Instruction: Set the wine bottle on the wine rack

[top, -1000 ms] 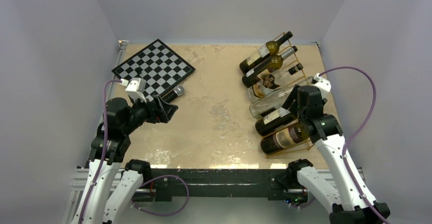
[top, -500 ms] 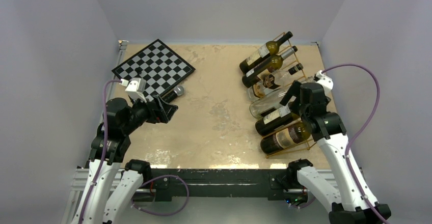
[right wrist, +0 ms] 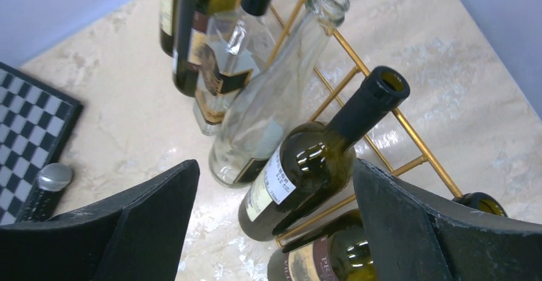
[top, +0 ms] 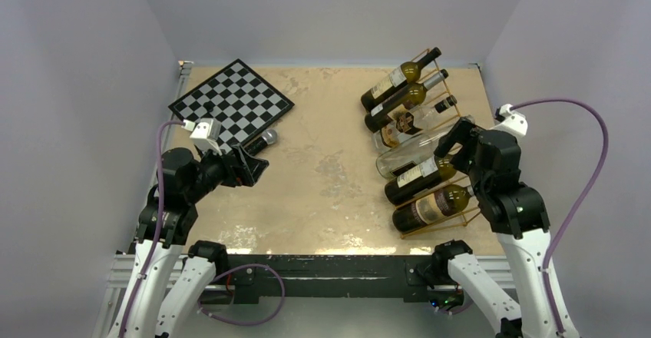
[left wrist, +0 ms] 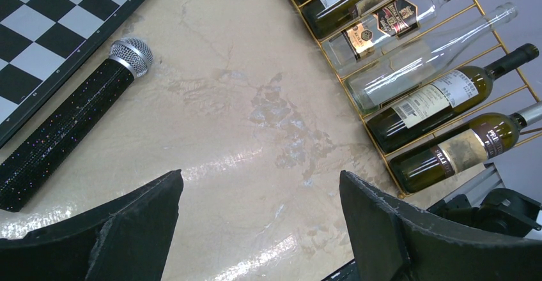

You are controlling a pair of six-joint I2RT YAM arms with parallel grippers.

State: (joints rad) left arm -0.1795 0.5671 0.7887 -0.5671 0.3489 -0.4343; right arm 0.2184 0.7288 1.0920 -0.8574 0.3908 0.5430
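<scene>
- Right wrist view: the right gripper (right wrist: 275, 166) is spread wide and has hold of nothing. The wine bottle (right wrist: 307, 172) lies straight below the gap between its fingers, touching neither.
- The bottle's long axis slants across that gap, with the open mouth up toward the right-hand finger and the base toward the left-hand one. It rests in the wine rack (right wrist: 412, 134), between a clear bottle (right wrist: 268, 115) and another dark one.
- To my eye it looks seated, so the next move would be a lift clear of the neck.
- The right arm is far nearer. The left gripper (left wrist: 260, 179) hangs well apart over the table (left wrist: 255, 70) near a microphone (left wrist: 70, 121), also open and empty.
- The top view shows six bottles in the rack; the right wrist view crops some of them, but only it shows the bottle's open mouth.
</scene>
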